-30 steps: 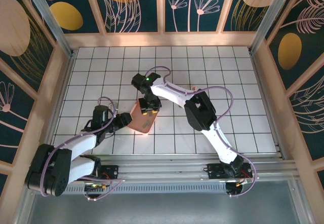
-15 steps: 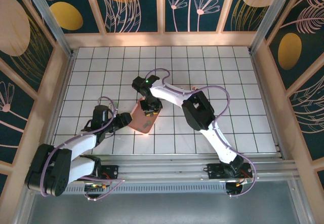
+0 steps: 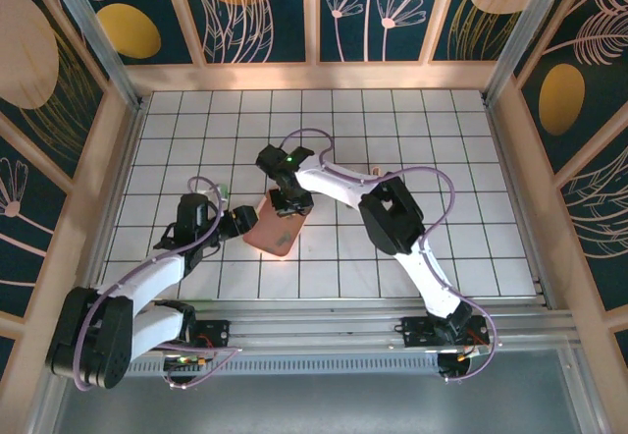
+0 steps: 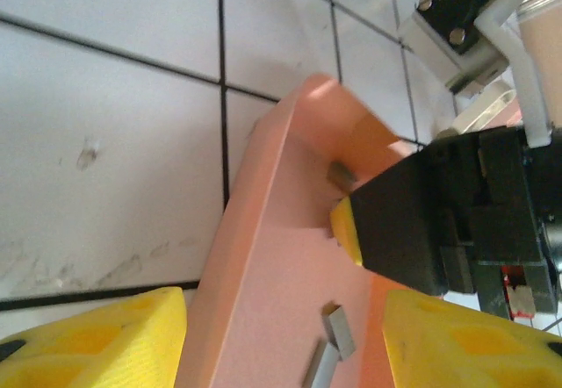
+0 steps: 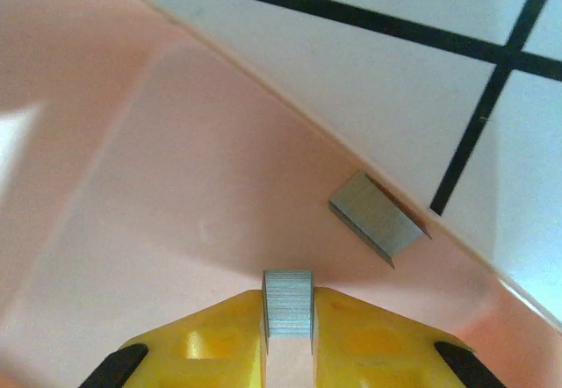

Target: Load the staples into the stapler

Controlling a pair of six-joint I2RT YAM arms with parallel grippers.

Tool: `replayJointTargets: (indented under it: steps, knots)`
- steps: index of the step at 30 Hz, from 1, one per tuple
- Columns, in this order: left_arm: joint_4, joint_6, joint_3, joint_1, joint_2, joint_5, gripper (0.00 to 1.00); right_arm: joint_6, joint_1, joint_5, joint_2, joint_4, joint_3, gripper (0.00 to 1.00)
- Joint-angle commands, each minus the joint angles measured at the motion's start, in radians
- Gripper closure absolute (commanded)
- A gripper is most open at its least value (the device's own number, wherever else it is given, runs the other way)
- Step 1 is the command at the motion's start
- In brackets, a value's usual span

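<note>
Pinching one staple strip [image 5: 288, 296] inside the pink tray [image 5: 132, 186] with the right gripper [image 5: 288, 331], a loose staple piece [image 5: 378, 215] at two o'clock, and straddling the tray's nine-o'clock edge with the left gripper [image 4: 285, 335] spread apart.

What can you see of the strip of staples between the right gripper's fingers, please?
The strip of staples is a small grey metal block, finely ribbed across its face. It is seen end-on, pinched on both flanks by the yellow pads of the right gripper, which is shut on it. It sits low inside the pink tray, apart from a loose grey piece by the tray's wall; whether it touches the floor is unclear.
</note>
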Motion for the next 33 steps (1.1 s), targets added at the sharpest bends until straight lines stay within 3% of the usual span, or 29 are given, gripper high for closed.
replayJointTargets:
  steps: [1, 8, 13, 17, 22, 31, 33]
  knots:
    - [-0.029, 0.114, 0.057, 0.006, -0.051, -0.035, 0.35, -0.024, 0.003, 0.002, -0.156, 0.143, -0.080, 0.80]
    - [0.056, 0.404, 0.106, 0.005, -0.167, 0.033, 0.31, -0.030, -0.037, -0.128, -0.422, 0.482, -0.415, 0.80]
    - [0.117, 0.701, 0.106, 0.005, -0.252, 0.216, 0.33, -0.038, -0.091, -0.261, -0.632, 0.744, -0.667, 0.81]
    - [0.050, 0.937, 0.154, 0.005, -0.265, 0.372, 0.34, -0.065, -0.129, -0.336, -0.774, 0.884, -0.813, 0.81]
    - [-0.012, 1.156, 0.211, 0.005, -0.250, 0.472, 0.36, -0.051, -0.192, -0.465, -0.924, 1.035, -0.960, 0.81]
    - [-0.131, 1.499, 0.351, -0.006, -0.146, 0.617, 0.41, 0.019, -0.250, -0.719, -1.005, 1.225, -1.077, 0.80]
    - [-0.127, 1.512, 0.376, -0.018, -0.121, 0.635, 0.41, 0.031, -0.250, -0.756, -0.996, 1.242, -1.082, 0.80]
